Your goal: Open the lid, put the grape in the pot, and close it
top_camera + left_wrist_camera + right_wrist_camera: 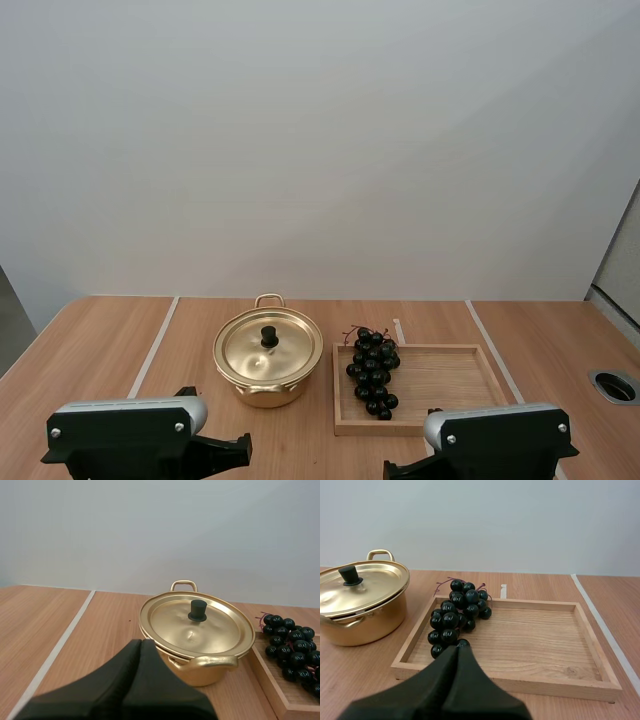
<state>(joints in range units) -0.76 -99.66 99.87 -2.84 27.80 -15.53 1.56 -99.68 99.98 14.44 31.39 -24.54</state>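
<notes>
A gold pot (pixel 268 362) with two loop handles stands on the wooden table, its lid (pixel 196 626) on and topped by a black knob (pixel 197 610). To its right a bunch of dark grapes (pixel 373 371) lies along the left side of a wooden tray (pixel 455 385). My left gripper (pixel 141 645) is shut into one dark wedge, short of the pot's near rim. Shut the same way, my right gripper (pixel 457 651) points at the near end of the grapes (pixel 457 614) from just outside the tray's front edge (pixel 520 684). The pot (pixel 362 605) stands left of the tray.
Pale lines (pixel 153 345) run across the tabletop on both sides of the pot and tray. A round grommet hole (pixel 615 385) sits at the far right of the table. Both grippers hover at the near edge. A plain grey wall rises behind.
</notes>
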